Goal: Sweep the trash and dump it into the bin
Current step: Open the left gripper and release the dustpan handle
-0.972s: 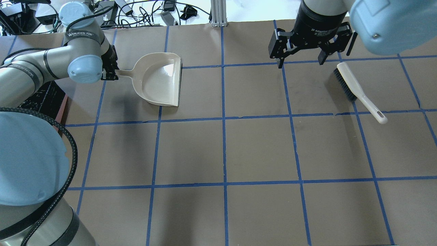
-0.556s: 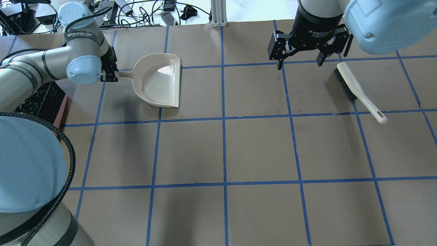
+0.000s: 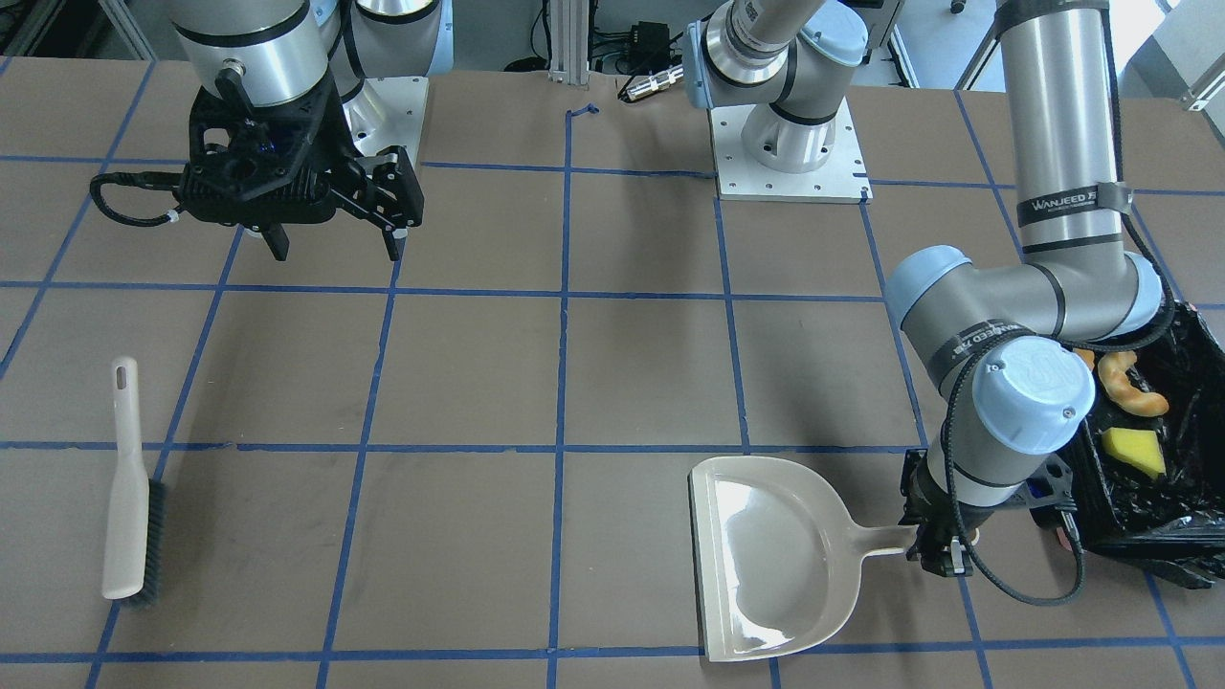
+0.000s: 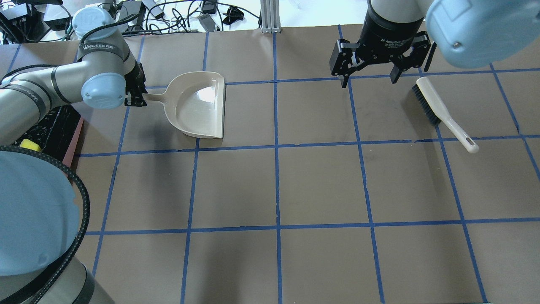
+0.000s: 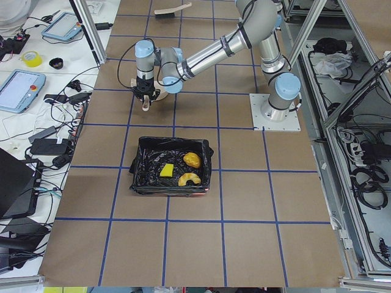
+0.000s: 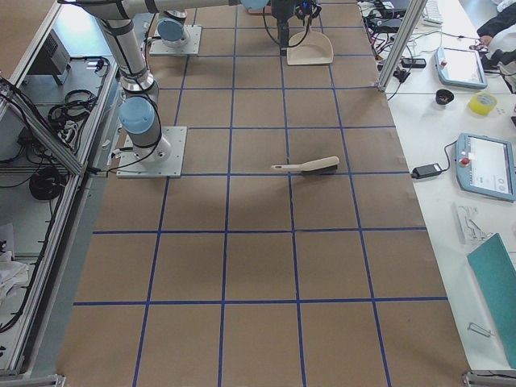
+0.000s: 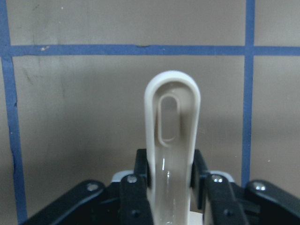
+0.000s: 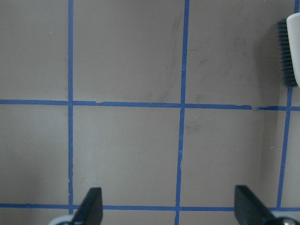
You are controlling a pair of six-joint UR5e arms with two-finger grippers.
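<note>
The bin (image 5: 142, 183), lined with a black bag, holds all the trash: the croissant piece (image 5: 189, 179), the sponge wedge (image 5: 165, 170) and the potato-like lump (image 5: 192, 160). In the front view the croissant (image 3: 1134, 388) and the sponge (image 3: 1134, 452) show behind my left arm, in the bin (image 3: 1187, 498). My left gripper (image 4: 137, 95) is shut on the handle of the empty beige dustpan (image 4: 198, 105), level and low beside the bin. The handle shows between the fingers in the left wrist view (image 7: 171, 164). My right gripper (image 4: 367, 80) is open and empty above the table.
A beige hand brush (image 4: 434, 103) with dark bristles lies on the table just right of my right gripper. Its head shows at the edge of the right wrist view (image 8: 290, 51). The table is brown paper with a blue tape grid. Cables and devices lie beyond the far edge.
My left gripper has carried the dustpan a little toward the robot in the overhead view. The right gripper has stayed in place and open.
</note>
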